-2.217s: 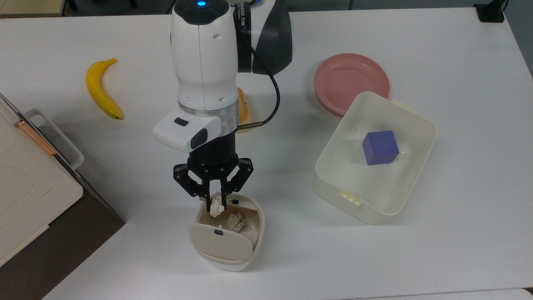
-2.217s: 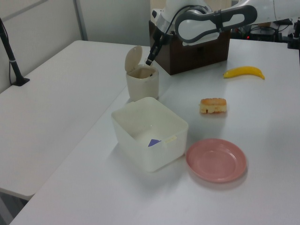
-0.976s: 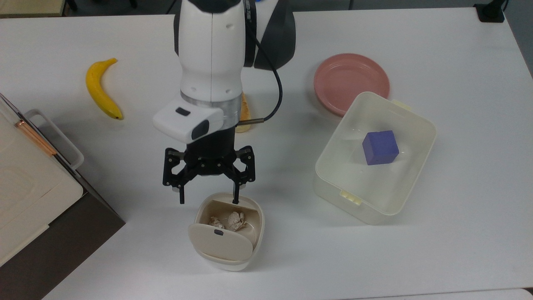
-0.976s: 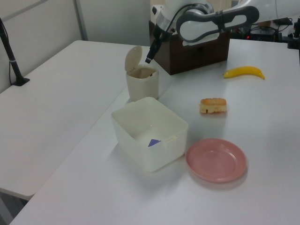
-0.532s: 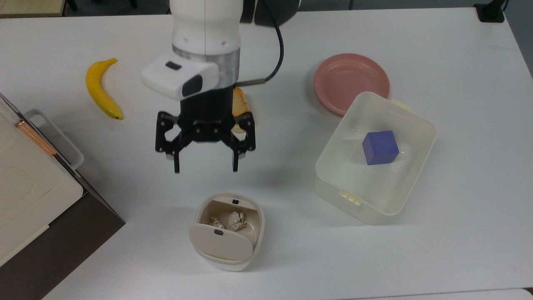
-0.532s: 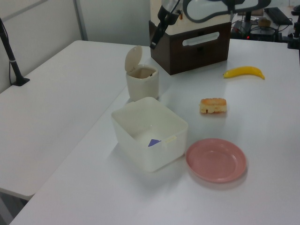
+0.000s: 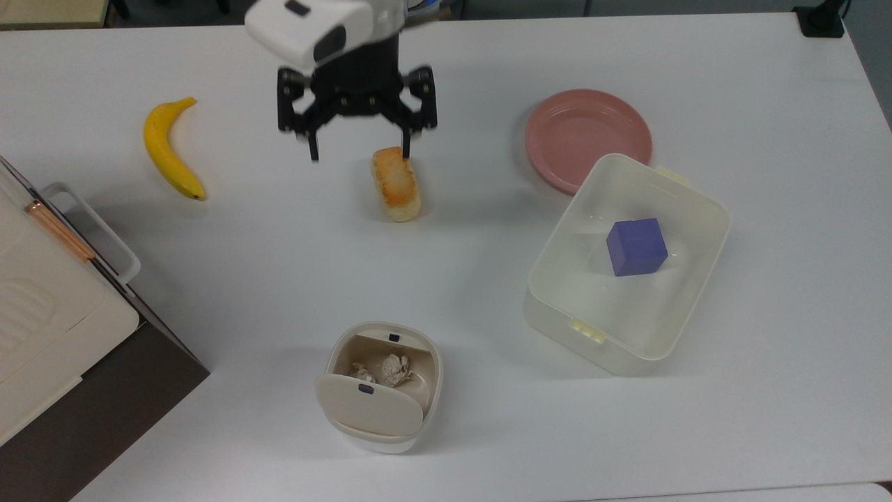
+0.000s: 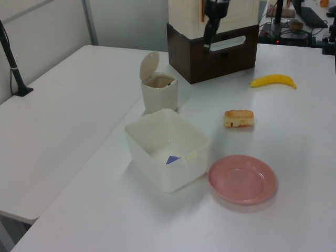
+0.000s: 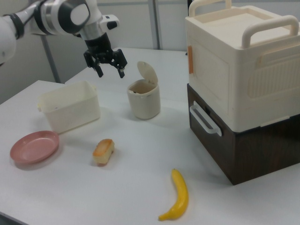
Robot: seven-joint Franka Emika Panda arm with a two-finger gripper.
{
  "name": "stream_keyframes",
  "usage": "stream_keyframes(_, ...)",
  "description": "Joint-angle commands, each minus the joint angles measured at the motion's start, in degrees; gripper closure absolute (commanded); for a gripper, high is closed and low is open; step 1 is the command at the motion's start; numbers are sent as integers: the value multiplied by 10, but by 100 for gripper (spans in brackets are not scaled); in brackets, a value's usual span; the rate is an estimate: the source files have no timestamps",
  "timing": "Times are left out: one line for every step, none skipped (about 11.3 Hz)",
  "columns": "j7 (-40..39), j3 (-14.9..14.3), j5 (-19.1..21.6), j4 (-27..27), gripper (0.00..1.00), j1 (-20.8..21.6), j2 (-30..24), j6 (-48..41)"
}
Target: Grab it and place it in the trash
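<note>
- The black two-finger gripper (image 7: 361, 152) hangs at the upper middle of the top view with its fingers spread wide and nothing between them; the right view shows the same splayed, empty jaws in its upper left.
- The tiny off-white wrinkly paper wad (image 7: 361, 370) lies inside the small cream-white rounded plastic bin (image 7: 430, 390) at the lower middle of the top view, touching or just beside a slightly bigger off-white paper wad (image 7: 392, 368) to the top view's right of it.
- The bin's flap lid with a small dark button (image 7: 367, 405) stands open, tilted up at the bin's lower edge in the top view; in the right view the lid rises upright above the rim.
- The relation that matters: the wad lies well apart from the gripper, almost straight down the top view's frame, and lower than the fingertips, which are raised clear of the table.
- The wad is roughly ball-shaped, so it has no long axis to line up with.
- A golden-brown oblong bread roll (image 7: 396, 184) sits just below the gripper's right-hand finger in the top view, between gripper and bin.
- Judging from how things lie, the drop is done; what remains is only for the arm to clear away.
</note>
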Motion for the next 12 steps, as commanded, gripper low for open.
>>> stream_keyframes(12, 24, 18, -70, 0, -32, -82, -66)
stream_keyframes(12, 24, 18, -70, 0, -34, -89, -94)
stream_keyframes(13, 23, 18, -75, 0, -35, -96, -111)
stream_keyframes(17, 23, 18, -86, 0, -36, -108, -124)
stream_keyframes(20, 21, 19, -96, 0, -36, -116, -129)
stream_keyframes(20, 19, 19, -104, 0, -36, -124, -129)
stream_keyframes(20, 18, 19, -117, 0, -38, -130, -127)
stream_keyframes(19, 18, 19, -124, 0, -38, -139, -127)
stream_keyframes(17, 15, 19, -131, 0, -39, -148, -127)
stream_keyframes(16, 14, 19, -131, 0, -39, -150, -127)
stream_keyframes(16, 11, 20, -130, 0, -38, -150, -126)
stream_keyframes(16, 9, 21, -130, 0, -38, -150, -124)
